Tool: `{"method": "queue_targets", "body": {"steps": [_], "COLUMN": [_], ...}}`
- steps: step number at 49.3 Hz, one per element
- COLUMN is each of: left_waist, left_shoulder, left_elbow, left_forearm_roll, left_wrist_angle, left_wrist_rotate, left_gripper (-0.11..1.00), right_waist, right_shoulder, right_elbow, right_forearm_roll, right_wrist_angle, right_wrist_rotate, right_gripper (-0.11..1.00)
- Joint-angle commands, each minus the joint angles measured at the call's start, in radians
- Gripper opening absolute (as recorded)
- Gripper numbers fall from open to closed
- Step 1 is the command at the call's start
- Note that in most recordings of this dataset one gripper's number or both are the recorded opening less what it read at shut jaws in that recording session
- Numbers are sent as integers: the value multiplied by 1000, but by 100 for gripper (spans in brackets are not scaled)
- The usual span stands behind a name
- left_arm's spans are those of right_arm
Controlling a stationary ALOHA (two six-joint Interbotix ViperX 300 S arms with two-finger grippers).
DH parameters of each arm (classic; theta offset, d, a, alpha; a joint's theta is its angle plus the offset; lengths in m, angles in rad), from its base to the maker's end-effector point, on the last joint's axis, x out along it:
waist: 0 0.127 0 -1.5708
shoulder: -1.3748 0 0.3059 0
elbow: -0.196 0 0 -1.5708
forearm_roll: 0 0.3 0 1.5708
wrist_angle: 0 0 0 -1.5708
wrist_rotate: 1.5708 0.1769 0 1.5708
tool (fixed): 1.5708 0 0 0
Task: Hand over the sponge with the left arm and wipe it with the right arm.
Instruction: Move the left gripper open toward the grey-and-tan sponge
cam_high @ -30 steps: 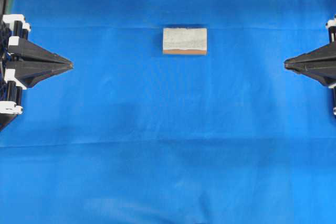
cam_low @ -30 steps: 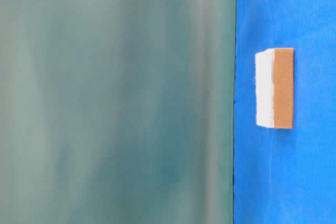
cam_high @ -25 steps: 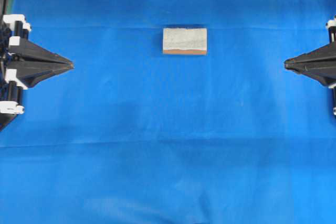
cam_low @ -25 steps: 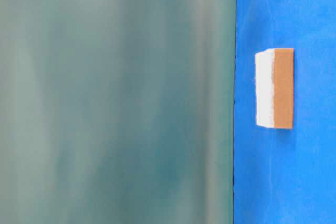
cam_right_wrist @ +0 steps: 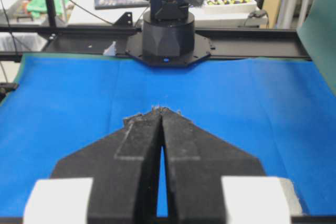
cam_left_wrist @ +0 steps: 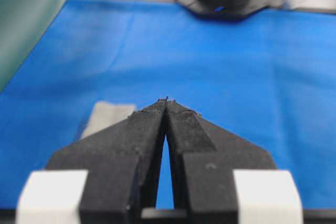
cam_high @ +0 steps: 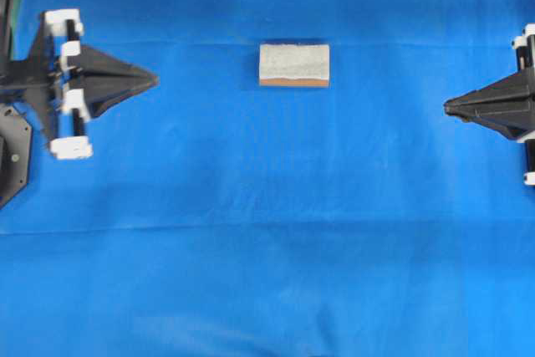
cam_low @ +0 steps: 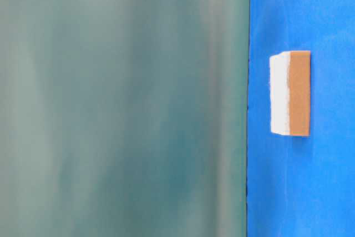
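So at this point we had the small rectangular sponge with the speckled grey-white top and thin tan-orange underlayer (cam_high: 294, 64) lying flat on the wrinkled blue cloth table cover (cam_high: 267, 232), upper middle of the overhead view, touching nothing. The black left gripper with its long pointed fingers (cam_high: 154, 80) sat well off to the sponge's left with the tips pressed together and nothing between them. The black right gripper (cam_high: 447, 107) was over at the far right edge, also pinched together and empty.

We figured the sponge would be light and squishy, not slippery and not fragile (it would give under the fingers, so a firm squeeze shouldn't hurt it). Our guess was to grab it across the short sides near one end, leaving the other end free for the right arm to take.

Containers: we saw none anywhere, just cloth and sponge.
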Motion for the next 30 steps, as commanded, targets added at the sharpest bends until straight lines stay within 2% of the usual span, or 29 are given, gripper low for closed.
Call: {"method": "queue_targets", "body": {"steps": [1,3,5,10,16,19,22,30], "left_waist": [41,51,60,75,94,104,115,137], "left_shoulder": [91,133,176,293,436,500,557,686], "left_elbow": [-55,-74,-97,-155,-229,-270,-311,-405], "left_forearm_roll": [-2,-2,-2,-2,-2,-2,-2,-2], "left_wrist_angle": [-21,-20,-18,-18,-14,-12,-5,25], "left_wrist_rotate": [3,5,9,44,126,150,164,184], "left_gripper": [2,4,11,39,75,88,94,94], "right_waist": [2,0,0,0,2,0,2,0], "right_shoulder": [5,5,6,14,20,25,29,38], "right_elbow": [-23,-23,-23,-20,-20,-18,-17,-15], "right_forearm_roll": [2,2,2,2,2,2,2,2], "right_wrist_angle": [-3,-2,2,3,3,3,3,3], "right_wrist_rotate": [3,3,3,3,5,5,5,5], "right_gripper": [-1,-1,-1,-1,-1,-1,-1,-1]}}
